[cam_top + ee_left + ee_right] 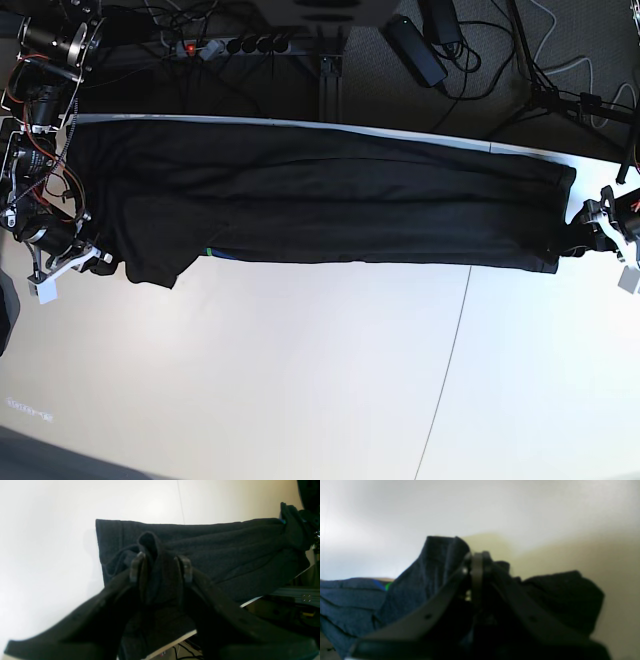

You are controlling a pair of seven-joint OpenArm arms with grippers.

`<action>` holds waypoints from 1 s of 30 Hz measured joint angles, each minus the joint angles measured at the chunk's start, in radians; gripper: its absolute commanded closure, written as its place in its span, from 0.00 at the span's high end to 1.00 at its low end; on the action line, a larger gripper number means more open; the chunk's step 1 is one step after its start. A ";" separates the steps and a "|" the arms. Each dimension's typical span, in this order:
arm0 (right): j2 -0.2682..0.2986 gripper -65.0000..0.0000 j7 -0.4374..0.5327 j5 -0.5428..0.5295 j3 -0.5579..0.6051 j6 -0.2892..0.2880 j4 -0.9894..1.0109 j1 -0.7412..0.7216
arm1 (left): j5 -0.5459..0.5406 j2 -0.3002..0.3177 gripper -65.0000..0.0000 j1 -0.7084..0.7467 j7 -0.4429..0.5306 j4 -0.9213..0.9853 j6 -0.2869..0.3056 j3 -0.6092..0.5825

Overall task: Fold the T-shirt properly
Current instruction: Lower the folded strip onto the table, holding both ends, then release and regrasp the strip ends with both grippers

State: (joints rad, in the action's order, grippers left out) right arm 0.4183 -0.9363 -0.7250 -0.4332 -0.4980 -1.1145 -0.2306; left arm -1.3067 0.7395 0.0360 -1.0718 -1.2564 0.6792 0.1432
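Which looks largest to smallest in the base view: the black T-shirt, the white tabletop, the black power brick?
1. White tabletop, the widest area in the picture.
2. Black jersey T-shirt, stretched long across it.
3. Black power brick on the floor, farther from the camera, so shrunk somewhat.

My left tool (160, 566) has black curved fingers (186, 568) with grey tips. My right tool (477, 562) is black with small screws; red cables (28, 160) cross the base view's left edge.

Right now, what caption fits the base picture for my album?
Two grippers, left and right, work on a long black T-shirt stretched across the white table.
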 measured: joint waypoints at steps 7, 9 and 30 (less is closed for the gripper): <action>0.000 0.00 -0.076 -0.150 0.000 0.000 -0.014 0.000 | 0.003 0.000 0.33 0.000 0.003 0.000 0.000 0.000; 0.000 0.00 -0.087 -0.182 0.000 0.000 -0.028 0.005 | 0.008 0.000 0.33 0.000 0.003 0.000 0.000 0.000; 0.002 0.00 -0.130 -0.244 0.002 -0.007 -0.644 0.453 | 0.018 -0.030 0.33 0.000 0.018 0.000 0.000 0.000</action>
State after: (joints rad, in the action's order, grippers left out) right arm 0.4206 -1.0668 -0.9688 -0.4316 -0.5053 -1.7588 0.2222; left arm -1.2892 0.7094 0.0360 -1.0538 -1.2564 0.6792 0.1432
